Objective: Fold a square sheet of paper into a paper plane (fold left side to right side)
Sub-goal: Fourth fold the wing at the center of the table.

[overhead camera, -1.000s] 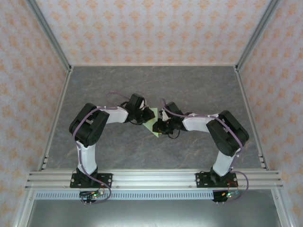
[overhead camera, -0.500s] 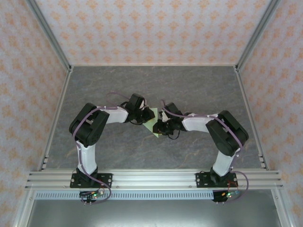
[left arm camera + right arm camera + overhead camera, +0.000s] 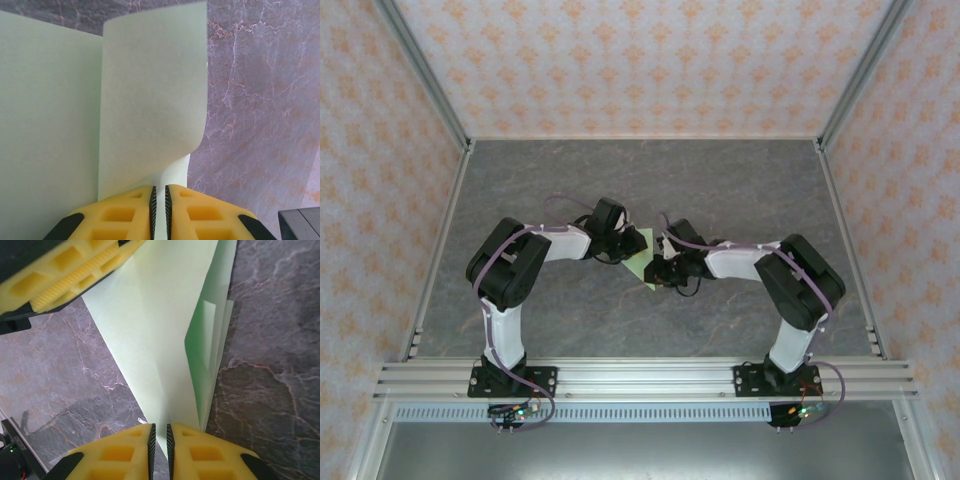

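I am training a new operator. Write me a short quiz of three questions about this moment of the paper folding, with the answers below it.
1. Multiple choice: what is the left gripper part open around?
A) the thin pale green sheet of paper
B) a wooden block
C) nothing
2. True or false: the whole paper lies flat, with no part raised.
3. Fill the gap: the right gripper is ____ on the narrow end of the paper.

Key
1. A
2. False: in the left wrist view, one flap curls up from the gripper.
3. part open
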`<move>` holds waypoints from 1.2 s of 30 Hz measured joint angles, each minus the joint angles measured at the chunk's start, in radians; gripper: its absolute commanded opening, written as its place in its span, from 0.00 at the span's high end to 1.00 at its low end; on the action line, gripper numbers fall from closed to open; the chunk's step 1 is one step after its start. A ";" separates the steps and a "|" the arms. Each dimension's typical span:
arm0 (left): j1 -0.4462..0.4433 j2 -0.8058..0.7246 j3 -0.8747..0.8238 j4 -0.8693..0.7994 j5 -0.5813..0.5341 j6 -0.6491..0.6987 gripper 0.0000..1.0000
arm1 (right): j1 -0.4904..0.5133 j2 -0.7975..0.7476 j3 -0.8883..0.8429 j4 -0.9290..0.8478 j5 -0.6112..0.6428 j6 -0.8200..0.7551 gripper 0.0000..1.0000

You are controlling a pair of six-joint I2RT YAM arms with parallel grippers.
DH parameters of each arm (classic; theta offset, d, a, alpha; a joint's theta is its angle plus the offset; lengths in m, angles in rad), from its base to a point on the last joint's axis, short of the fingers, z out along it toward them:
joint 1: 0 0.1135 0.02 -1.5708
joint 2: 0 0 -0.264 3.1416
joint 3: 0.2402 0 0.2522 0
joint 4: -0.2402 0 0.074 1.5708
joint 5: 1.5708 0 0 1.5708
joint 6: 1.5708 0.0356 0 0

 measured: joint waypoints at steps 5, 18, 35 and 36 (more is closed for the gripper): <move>0.000 0.000 0.000 0.000 0.001 0.000 0.83 | 0.000 -0.021 -0.044 0.040 -0.013 0.011 0.81; -0.002 0.000 0.000 -0.002 0.005 0.000 0.83 | 0.005 -0.078 -0.130 0.131 -0.056 0.079 0.79; -0.002 0.000 -0.002 0.000 0.005 0.000 0.83 | 0.016 -0.079 -0.082 0.173 -0.035 0.146 0.79; -0.002 0.000 -0.002 0.000 0.005 0.000 0.83 | 0.016 -0.070 -0.083 0.177 -0.037 0.151 0.79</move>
